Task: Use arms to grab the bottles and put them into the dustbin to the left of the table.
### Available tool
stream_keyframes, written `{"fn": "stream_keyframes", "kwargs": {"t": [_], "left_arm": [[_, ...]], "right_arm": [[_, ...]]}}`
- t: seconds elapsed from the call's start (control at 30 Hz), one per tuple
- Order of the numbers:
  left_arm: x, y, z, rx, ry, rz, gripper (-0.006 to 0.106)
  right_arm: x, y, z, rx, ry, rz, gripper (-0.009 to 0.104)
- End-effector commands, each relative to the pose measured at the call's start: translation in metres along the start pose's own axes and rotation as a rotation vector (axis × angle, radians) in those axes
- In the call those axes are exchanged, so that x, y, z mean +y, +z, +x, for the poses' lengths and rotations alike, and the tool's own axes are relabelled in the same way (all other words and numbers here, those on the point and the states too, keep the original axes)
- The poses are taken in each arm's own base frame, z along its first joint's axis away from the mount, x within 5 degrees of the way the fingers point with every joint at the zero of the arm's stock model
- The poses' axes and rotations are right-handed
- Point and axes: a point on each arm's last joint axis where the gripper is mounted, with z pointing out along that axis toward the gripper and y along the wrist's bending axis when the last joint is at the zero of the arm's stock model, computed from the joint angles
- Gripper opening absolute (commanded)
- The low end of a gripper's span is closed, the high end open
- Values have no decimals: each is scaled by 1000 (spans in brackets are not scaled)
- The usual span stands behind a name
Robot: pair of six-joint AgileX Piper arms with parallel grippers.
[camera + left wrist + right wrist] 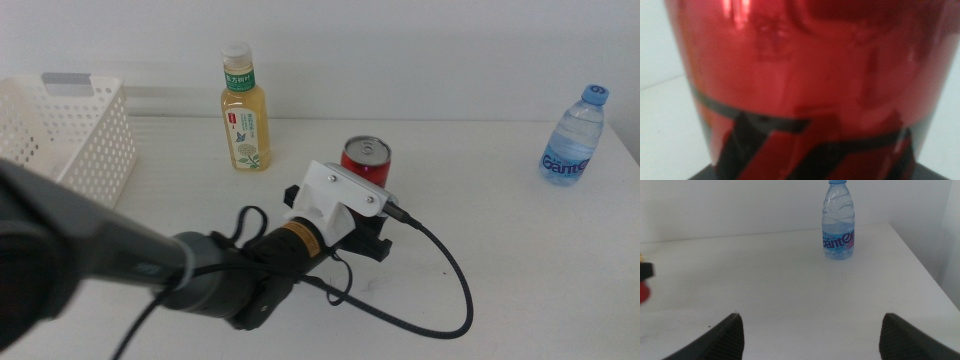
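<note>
Reaching in from the left side of the middle view, the left arm (pixel 120 255) stretches across the table (pixel 520 260) with its black cable (pixel 450 275) looping behind the white block (pixel 340 195) near its wrist. The left gripper (pixel 368 235) is right at the red soda can (pixel 366 160), which is upright near the middle of the table. In the left wrist view the can (pixel 805 85) fills almost the whole picture, very close and blurred, with a dark band and slanted black stripes low on its side. The jaws themselves are hidden: in the middle view the white block and the dark gripper body cover them, and in the wrist view only a thin dark edge shows under the can, so I cannot tell whether they are clamped on the can or merely beside it.

The right gripper (pixel 810 335) shows only in its own wrist view, its two dark jaws spread wide apart with nothing between them, hanging above bare tabletop. Ahead of it the water bottle (pixel 839 222) stands upright near the table's far right corner, well apart from the jaws; the middle view shows that bottle (pixel 575 135) at the right edge.

The yellow tea bottle (pixel 245 110) stands upright toward the back, left of the can and apart from it. The dustbin (pixel 75 130) rests at the left edge of the table.
</note>
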Motion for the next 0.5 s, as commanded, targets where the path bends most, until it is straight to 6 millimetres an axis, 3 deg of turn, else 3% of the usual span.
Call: {"fn": "stream_keyframes", "kwargs": {"t": [0.0, 0.23, 0.47], "left_arm": [[1, -16, -20, -69, -15, -12, -1], [2, -55, -44, 110, -63, -42, -1], [-1, -109, -84, 288, -87, -25, -1]], "right_arm": [[-1, 0, 0, -13, -10, 9, 90], [-1, 0, 0, -13, -10, 9, 90], [-1, 0, 0, -13, -10, 9, 90]]}}
